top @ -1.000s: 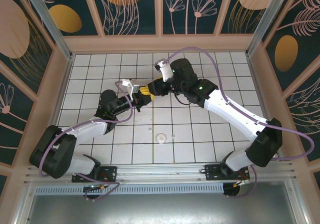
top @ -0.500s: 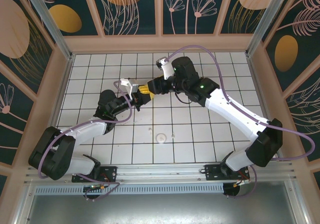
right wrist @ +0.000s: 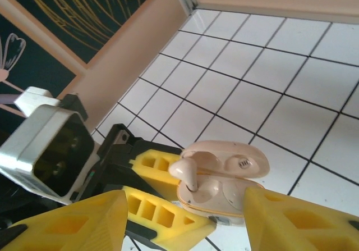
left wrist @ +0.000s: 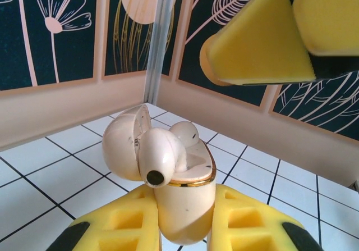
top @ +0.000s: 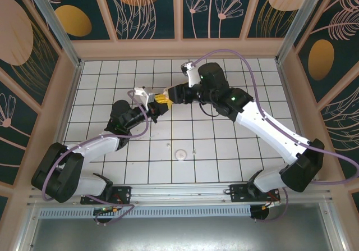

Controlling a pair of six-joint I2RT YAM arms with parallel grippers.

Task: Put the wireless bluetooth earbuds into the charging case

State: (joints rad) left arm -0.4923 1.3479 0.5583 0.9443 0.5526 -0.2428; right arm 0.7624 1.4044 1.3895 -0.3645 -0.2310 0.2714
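Left gripper (left wrist: 185, 231) clamped on open charging case (left wrist: 185, 203), its base cut off at lower centre; earbud (left wrist: 160, 158) pokes out. Right wrist view: right gripper (right wrist: 182, 214) apart, fingers cropped at lower corners.

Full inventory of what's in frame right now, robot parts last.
charging case: 1, pale pink-cream with a gold rim, lid open, held up off the tiles between the left fingers
earbud: 1 clear, cream with a dark tip, propped in the open case and sticking out; a second rounded piece behind it may be the other one, cannot confirm
round disc: 1, pale, flat on the tiles near the front centre
table: 1, white tiles with a dark grid
wall panels: several, dark floral in wood frames, around the table
left gripper: yellow pads, shut on the case
right gripper: yellow pads, open, above and to one side of the case
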